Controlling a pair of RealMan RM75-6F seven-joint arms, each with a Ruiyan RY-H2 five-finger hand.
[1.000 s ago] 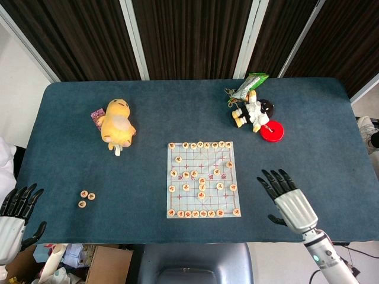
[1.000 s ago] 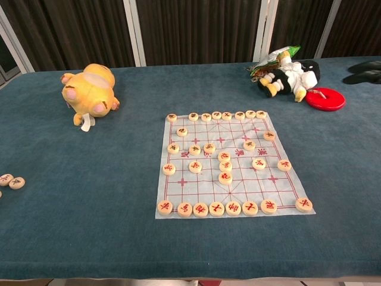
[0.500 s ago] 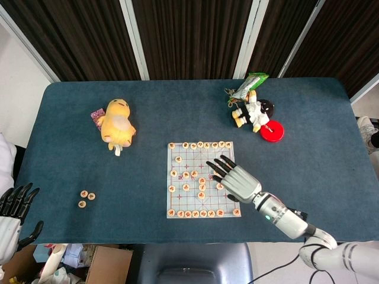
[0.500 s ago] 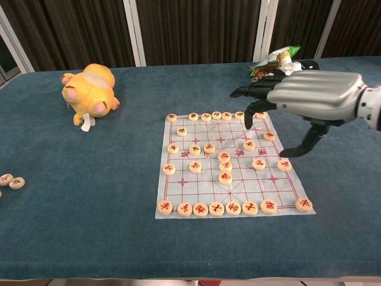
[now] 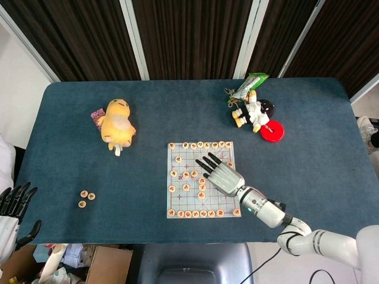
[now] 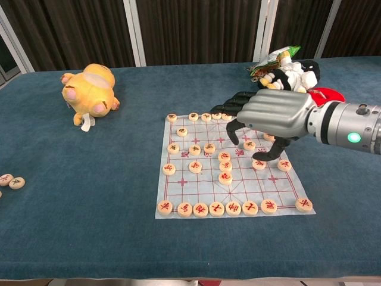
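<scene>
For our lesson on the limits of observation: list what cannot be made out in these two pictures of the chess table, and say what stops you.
- Pieces under the right hand: hidden in both views, and touch cannot be told.
- Characters on the chess pieces: too small in the head view.
- Left hand: cut by the head view's edge, absent from the chest view.
- Red disc: partly behind the right forearm in the chest view.

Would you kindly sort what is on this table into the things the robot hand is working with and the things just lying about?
In use: right robot hand, spread open above the board; the pieces on it.

Lying about: yellow plush, black-and-white plush, snack bag, red disc, three loose pieces by the left robot hand.
</scene>
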